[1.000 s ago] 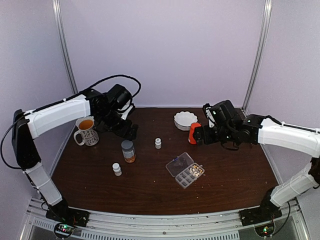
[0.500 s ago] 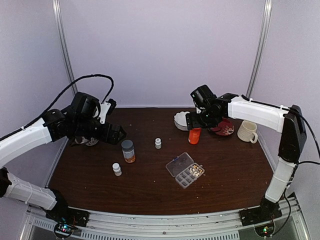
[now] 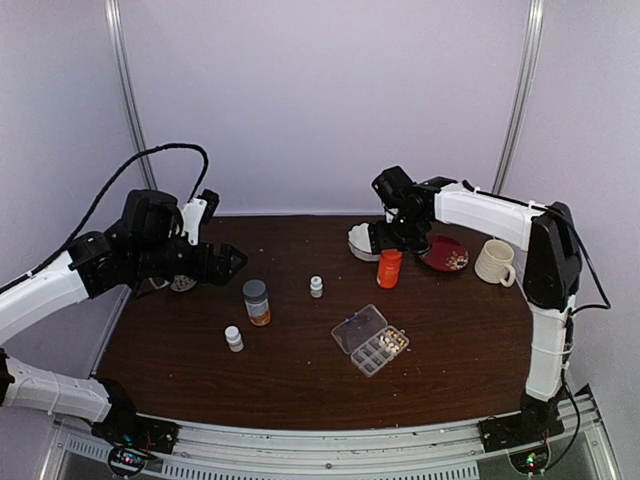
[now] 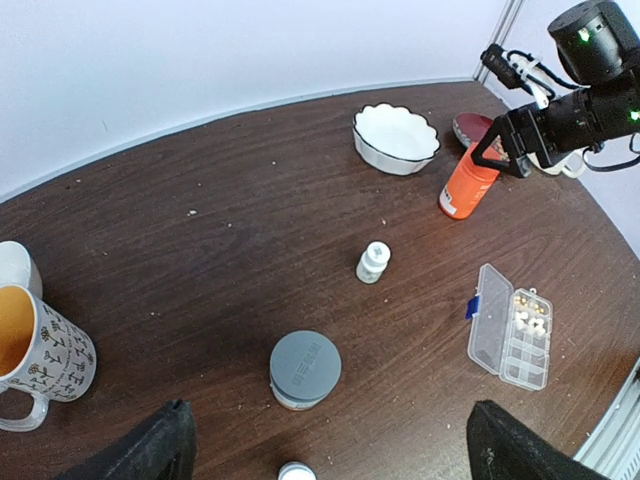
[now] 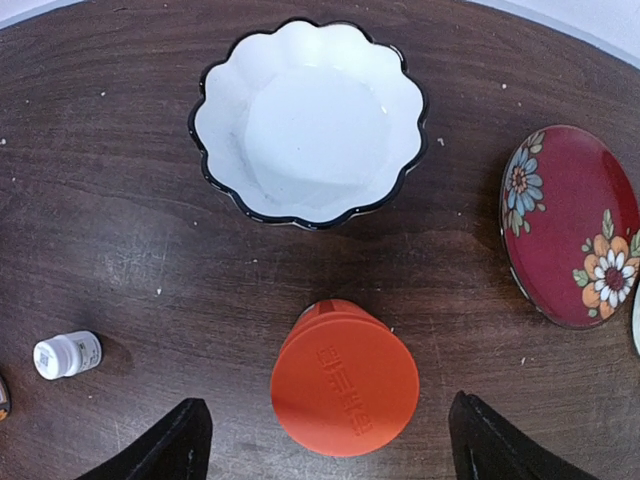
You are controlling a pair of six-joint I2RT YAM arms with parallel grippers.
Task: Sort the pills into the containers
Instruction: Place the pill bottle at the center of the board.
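Pill box [image 3: 358, 328]: lies flat on the brown table [image 3: 300, 385], nearest the arm bases; its clear lid is folded open to the left.
Cells [image 3: 375, 358]: the right half of the pill box, in a small grid.
Pills [image 4: 530, 318]: tiny pale pieces lying in the cells at the far end of the pill box; too small to count.
Near white bottle [image 3: 234, 338]: upright, well to the left of the pill box.
Grey-capped bottle [image 3: 257, 302]: upright, left of the pill box and a little farther back.
Far white bottle [image 3: 316, 287]: upright, behind the pill box, slightly left.
Orange bottle [image 3: 389, 268]: upright, straight behind the pill box.
Left gripper [image 3: 226, 264]: hangs in the air far to the left of the pill box, fingers spread wide with nothing between them.
Flowered mug [image 4: 40, 350]: farther left of the pill box than the left gripper, coloured orange inside.
Right gripper [image 5: 330, 425]: above the orange bottle, behind the pill box; its fingers stand apart on either side of the cap and seem clear of it.
Cream mug [image 3: 494, 262]: behind the pill box, far right.
Red plate [image 3: 445, 253]: behind the pill box, right of the orange bottle.
White bowl [image 5: 308, 120]: farthest behind the pill box, past the orange bottle.
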